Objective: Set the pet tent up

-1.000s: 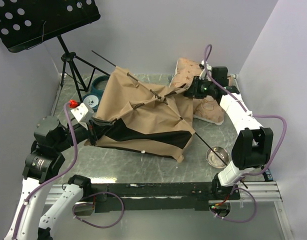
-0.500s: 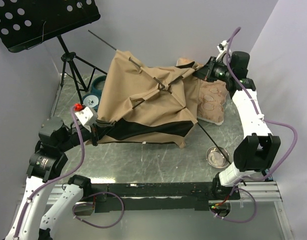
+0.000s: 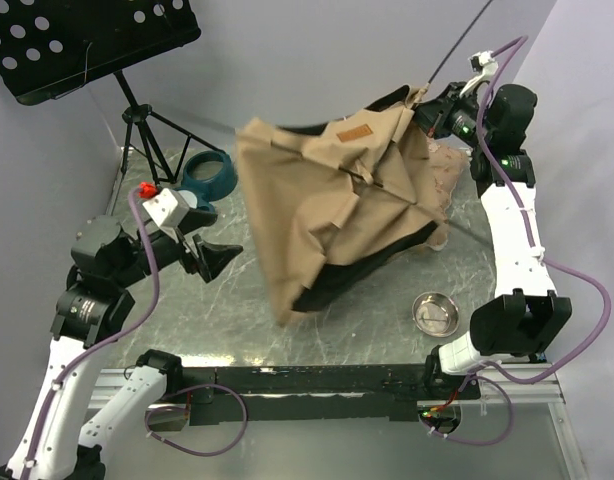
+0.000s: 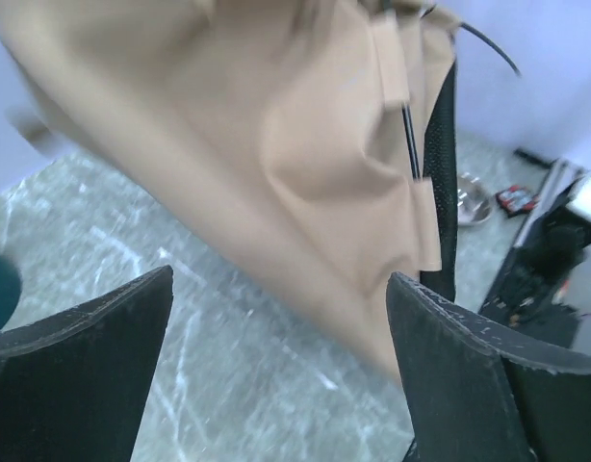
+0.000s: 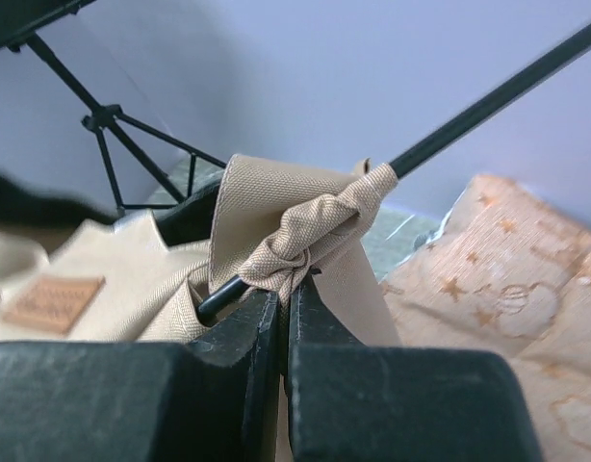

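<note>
while the tent [image 3: 337, 200] hangs tilted over the middle and far right of the tabletop [image 3: 237, 320], the right fingers [image 5: 228, 385] are pressed together high at its far corner, pinching a knotted tan tie where a thin black pole [image 5: 498, 87] runs through it. that pole sticks up and away toward the back wall. tan cloth drapes down from the grip in loose folds, black base panel showing along the lower edge, and the low corner points at the near side of the tabletop; whether it touches there, can't tell, the cloth is blurred. brown label [image 3: 355, 134] faces up near the top. over on the other side, the left fingers [image 4: 74, 356] are spread wide with nothing between them, aimed at the hanging cloth but apart from it. cushion [image 3: 449, 175] peeks out behind the tent's right edge, blue bowl [image 3: 209, 172] sits to its left by the music stand [image 3: 87, 40], and a steel dish [image 3: 436, 313] rests near the right arm's base.
</note>
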`<state>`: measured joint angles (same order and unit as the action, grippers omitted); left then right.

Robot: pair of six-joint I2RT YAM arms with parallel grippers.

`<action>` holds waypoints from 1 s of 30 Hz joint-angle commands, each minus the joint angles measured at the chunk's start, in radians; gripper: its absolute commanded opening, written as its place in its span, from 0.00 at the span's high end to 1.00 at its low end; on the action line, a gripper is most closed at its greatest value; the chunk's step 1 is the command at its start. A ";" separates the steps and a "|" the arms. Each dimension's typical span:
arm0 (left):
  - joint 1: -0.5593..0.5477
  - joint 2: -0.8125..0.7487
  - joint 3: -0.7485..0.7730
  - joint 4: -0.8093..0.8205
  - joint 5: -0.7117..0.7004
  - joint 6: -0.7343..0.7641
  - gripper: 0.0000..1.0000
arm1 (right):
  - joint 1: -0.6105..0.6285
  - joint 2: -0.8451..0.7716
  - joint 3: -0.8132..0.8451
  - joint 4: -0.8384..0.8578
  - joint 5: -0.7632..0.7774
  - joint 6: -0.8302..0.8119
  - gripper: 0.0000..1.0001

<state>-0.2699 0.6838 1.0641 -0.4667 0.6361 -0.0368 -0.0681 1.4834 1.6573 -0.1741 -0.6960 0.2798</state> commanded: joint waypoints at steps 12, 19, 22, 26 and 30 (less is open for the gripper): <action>0.000 0.258 0.359 0.132 0.395 -0.227 0.09 | 0.056 -0.115 0.157 0.053 -0.028 -0.401 1.00; 0.000 0.404 0.511 0.411 0.393 -0.507 0.09 | 0.221 -0.282 -0.103 0.108 -0.036 -0.735 1.00; 0.000 0.477 0.601 0.500 0.378 -0.570 0.10 | 0.274 -0.324 -0.143 0.120 -0.011 -0.792 1.00; 0.000 0.542 0.655 0.528 0.330 -0.571 0.10 | 0.287 -0.334 -0.125 0.143 0.024 -0.772 1.00; 0.000 0.583 0.678 0.670 0.284 -0.662 0.07 | 0.306 -0.354 -0.131 0.151 0.006 -0.826 1.00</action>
<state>-0.2699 1.2343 1.6920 0.0223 0.9703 -0.5743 0.2184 1.1759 1.5124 -0.1219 -0.6956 -0.4664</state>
